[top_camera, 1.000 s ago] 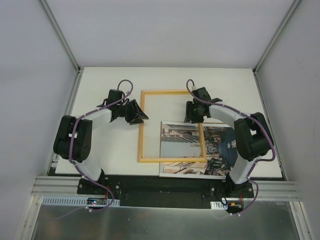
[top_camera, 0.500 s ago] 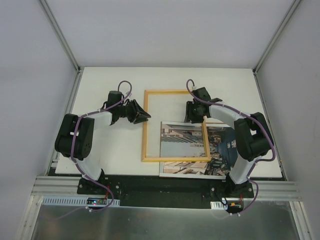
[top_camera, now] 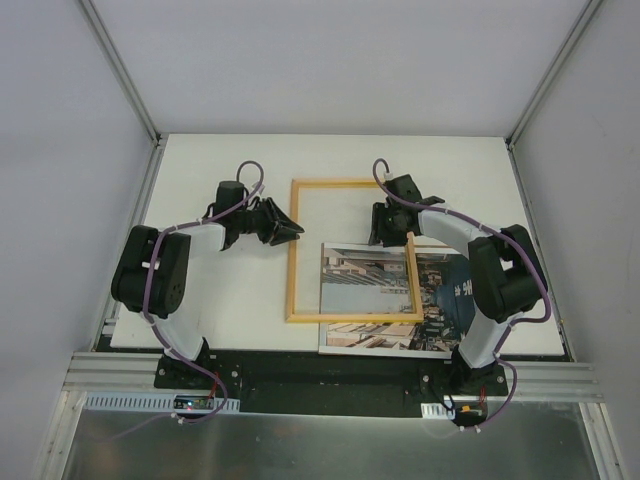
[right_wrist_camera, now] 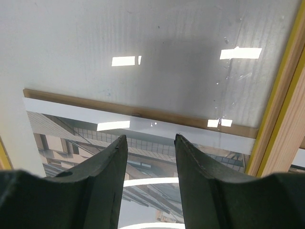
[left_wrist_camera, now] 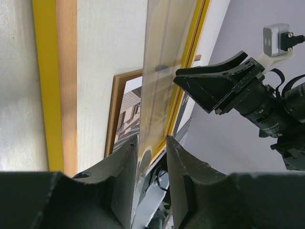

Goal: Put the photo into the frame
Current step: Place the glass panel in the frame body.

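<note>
Frame [top_camera: 350,184]: wood-coloured back up, long axis running away from the arms.
Photo [top_camera: 370,338]: picture side up, under the frame's near right corner and sticking out past both rails there, long axis crosswise to the frame's.
Left gripper [top_camera: 283,228]: above and just inside the frame's left rail, jaws partly closed. Can't tell if it pinches.
Right gripper [top_camera: 385,232]: over the frame's far right part, fingers apart, holding nothing.
Nearer arm: the right, I'd say.

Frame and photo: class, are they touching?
Cannot tell. The top view shows the frame overlapping the photo, but no view shows whether it rests on it or hangs above.
</note>
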